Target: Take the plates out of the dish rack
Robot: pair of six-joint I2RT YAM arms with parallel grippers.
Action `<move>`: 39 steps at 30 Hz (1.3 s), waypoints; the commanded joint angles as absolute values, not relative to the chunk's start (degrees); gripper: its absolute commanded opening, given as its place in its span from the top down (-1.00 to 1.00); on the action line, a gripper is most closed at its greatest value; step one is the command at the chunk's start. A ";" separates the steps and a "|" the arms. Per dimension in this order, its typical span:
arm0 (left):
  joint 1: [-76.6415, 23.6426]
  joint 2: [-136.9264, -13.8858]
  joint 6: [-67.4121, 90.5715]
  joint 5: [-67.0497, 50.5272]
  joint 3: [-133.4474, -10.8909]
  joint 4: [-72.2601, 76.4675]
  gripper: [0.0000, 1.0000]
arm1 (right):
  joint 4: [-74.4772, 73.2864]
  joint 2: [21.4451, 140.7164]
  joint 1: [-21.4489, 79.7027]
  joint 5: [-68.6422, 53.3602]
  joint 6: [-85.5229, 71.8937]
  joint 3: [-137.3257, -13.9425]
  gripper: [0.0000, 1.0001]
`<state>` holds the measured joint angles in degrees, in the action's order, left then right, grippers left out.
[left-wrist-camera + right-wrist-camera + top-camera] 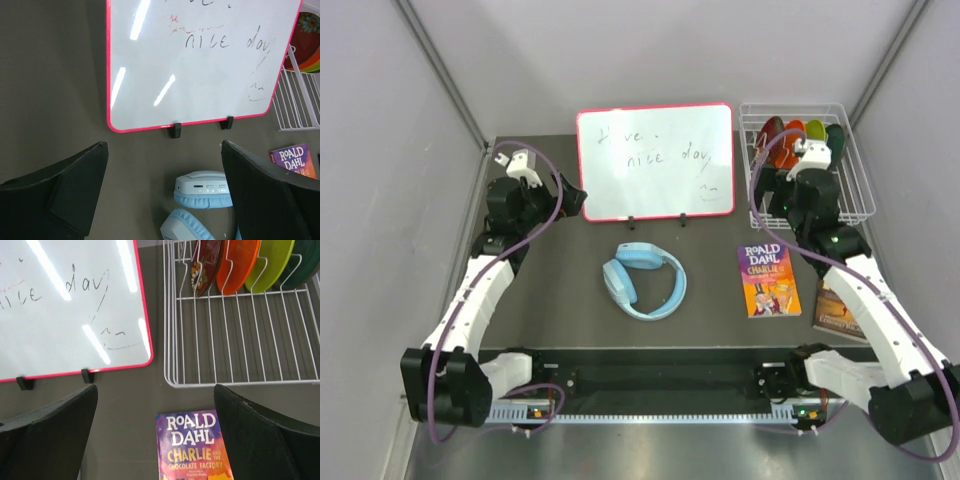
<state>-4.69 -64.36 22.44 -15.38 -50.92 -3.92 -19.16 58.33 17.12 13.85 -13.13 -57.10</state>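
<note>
While both arms hover unladen, the holdings stand thus. White rectangular wire dish rack (240, 350): far right of the table, just beside the red-framed whiteboard (70, 305). Four small round plastic plates, upright between prongs at its far end: dark red plate (205, 265), orange plate (239, 262), yellow-green plate (270, 262), dark green plate (307, 260). Item, right gripper (155, 390): jaws wide, empty, near the rack's near-left corner, plates ahead and rightward, untouched. Item, left gripper (164, 145): jaws wide, empty, facing the whiteboard, well apart from the rack.
</note>
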 commanded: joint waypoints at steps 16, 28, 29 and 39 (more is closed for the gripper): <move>-5.80 -71.80 21.53 -1.05 -53.35 -0.88 -0.83 | -17.49 90.05 15.47 29.79 -2.82 -88.47 -0.90; -9.49 -73.39 21.53 -2.72 -54.76 -0.62 -0.83 | -17.32 109.32 7.48 22.94 -3.87 -100.54 -0.56; -9.67 -73.39 21.45 -2.81 -54.58 -0.53 -0.83 | -17.40 110.03 6.60 21.72 -3.78 -100.81 -0.56; -9.84 -75.14 20.83 -3.43 -54.14 1.23 -0.83 | -18.55 119.17 2.38 14.07 -2.99 -108.80 -0.40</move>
